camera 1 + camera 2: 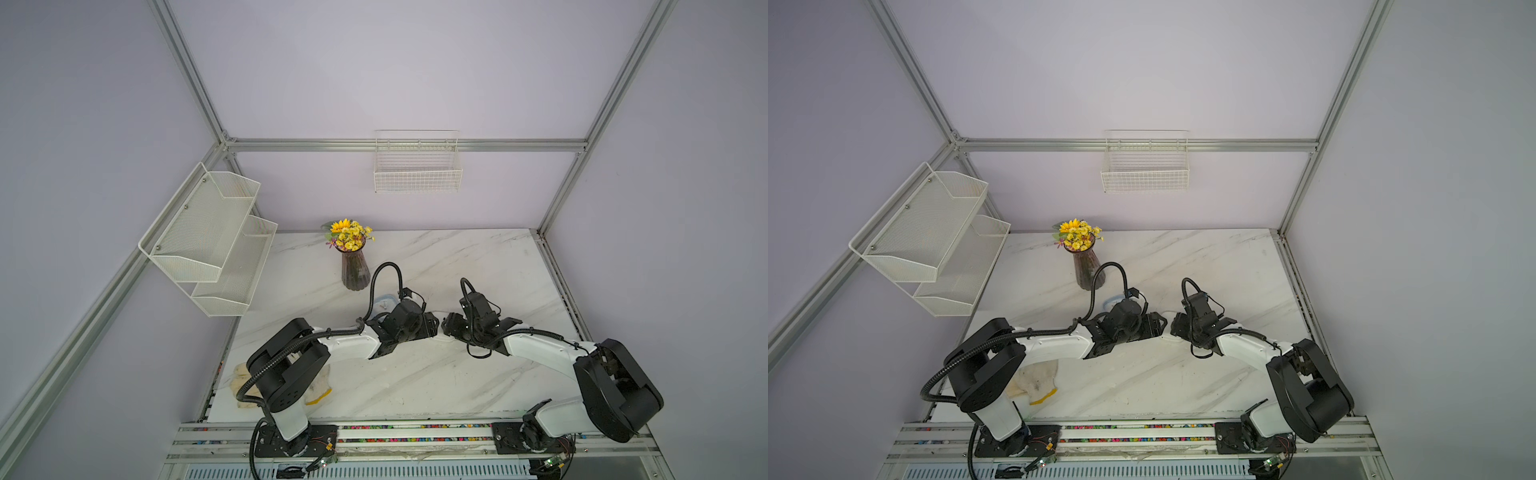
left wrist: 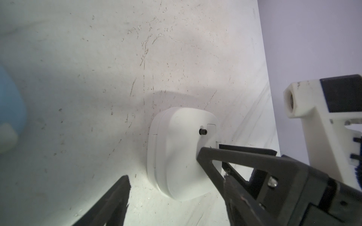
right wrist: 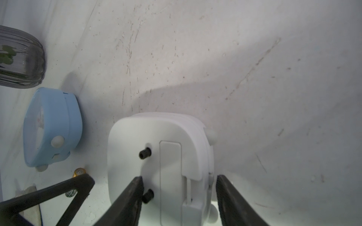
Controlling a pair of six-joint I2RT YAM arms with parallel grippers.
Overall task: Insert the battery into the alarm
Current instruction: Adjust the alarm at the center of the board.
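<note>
Back-up on marbled worktop, white rounded plastic alarm sits between spread right fingers; left fingers spread, empty, gold-capped battery loose beside them. Risk: finger nudge rolls battery away.

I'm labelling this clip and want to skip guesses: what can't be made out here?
white alarm: both top views, almost wholly hidden under the left claw and right claw.
battery: right wrist view, only one end shows past the left claw.
blue alarm: left wrist view, blurred and cut by the edge.
</note>
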